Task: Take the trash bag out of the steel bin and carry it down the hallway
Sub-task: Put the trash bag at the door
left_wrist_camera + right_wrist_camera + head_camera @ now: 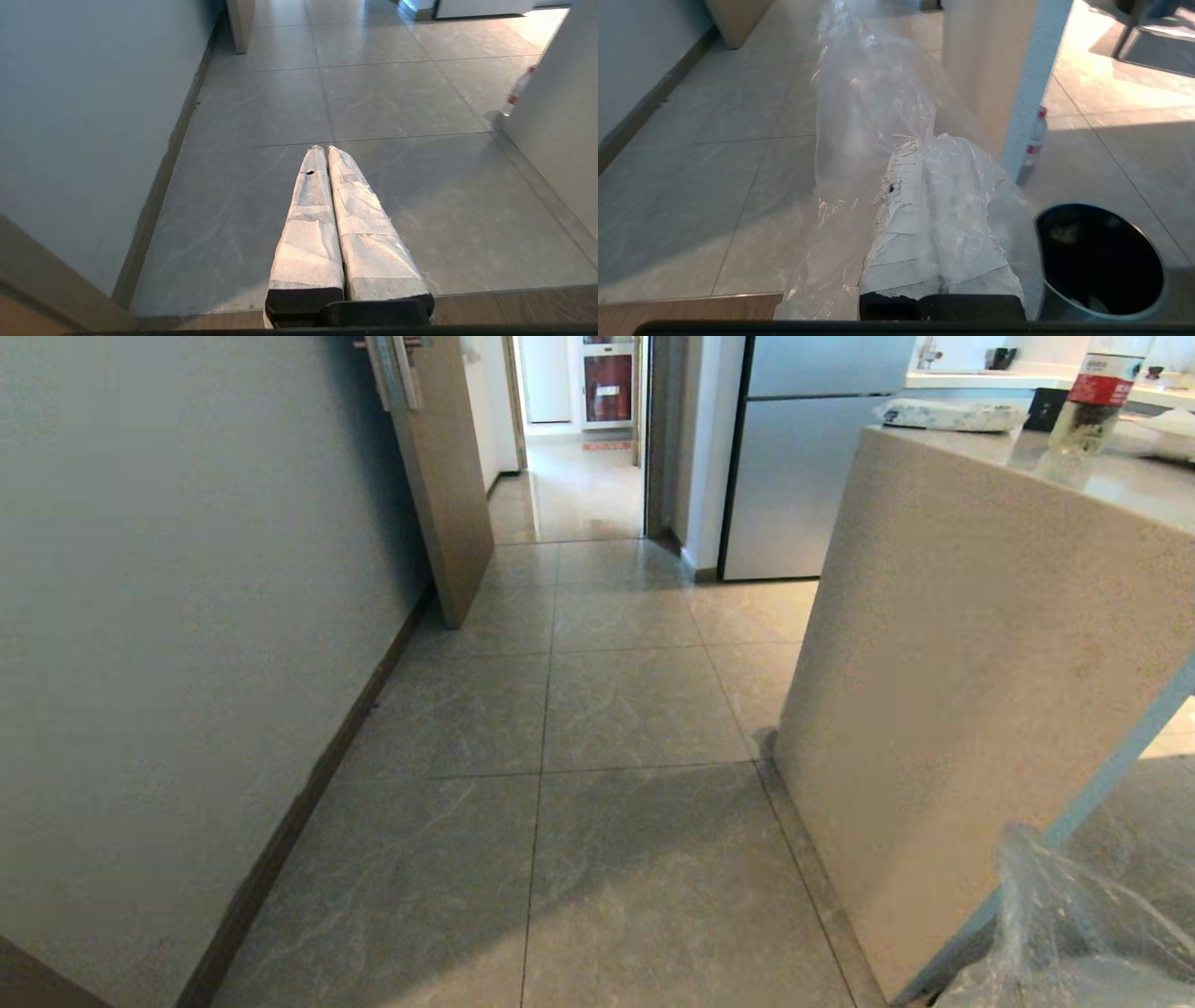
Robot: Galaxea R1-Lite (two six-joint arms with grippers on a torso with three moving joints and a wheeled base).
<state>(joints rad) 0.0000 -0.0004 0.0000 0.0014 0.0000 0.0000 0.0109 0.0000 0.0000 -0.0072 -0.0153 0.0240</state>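
The trash bag (1074, 933), thin clear crinkly plastic, shows at the lower right corner of the head view. In the right wrist view the trash bag (873, 93) drapes over my right gripper (920, 140), whose taped fingers are shut on a fold of it, and it trails out ahead over the floor. The steel bin (1059, 305) stands just beside that gripper with its dark inside showing. My left gripper (325, 148) is shut with nothing in it, held low over the tiles. The hallway (597, 709) of glossy grey tiles runs ahead.
A white wall (168, 616) with a dark baseboard lines the left. A beige counter block (971, 635) closes the right, with a bottle (1092, 401) on top. A brown door (448, 476) and a fridge (803, 467) stand farther on. A red-labelled bottle (1034, 140) stands on the floor by the counter.
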